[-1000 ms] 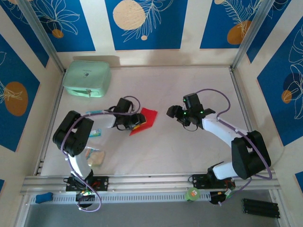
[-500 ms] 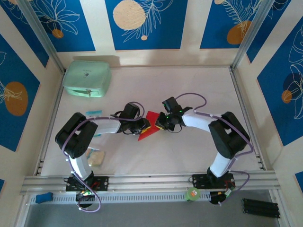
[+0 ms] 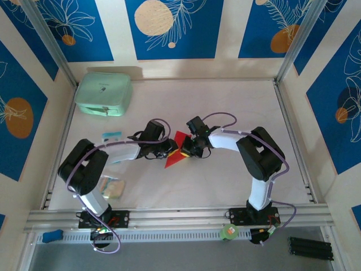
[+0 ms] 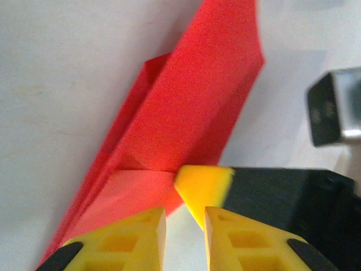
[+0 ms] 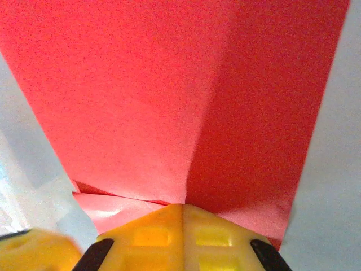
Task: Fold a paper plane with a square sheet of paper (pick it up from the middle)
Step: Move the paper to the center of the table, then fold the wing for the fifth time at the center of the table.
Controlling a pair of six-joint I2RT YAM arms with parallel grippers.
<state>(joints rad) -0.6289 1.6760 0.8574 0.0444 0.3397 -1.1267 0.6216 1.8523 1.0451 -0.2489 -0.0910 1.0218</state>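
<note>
We are noting the half-folded paper [image 3: 172, 159] lying mid-table, right gripper [image 5: 183, 209] clamping its edge, left gripper [image 4: 185, 219] standing slightly parted alongside; any opposing pull is risking a tear or skewed crease.

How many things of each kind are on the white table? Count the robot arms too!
Red paper: 1
Green case: 1
Small packets: 2
Robot arms: 2
Total: 6
</note>
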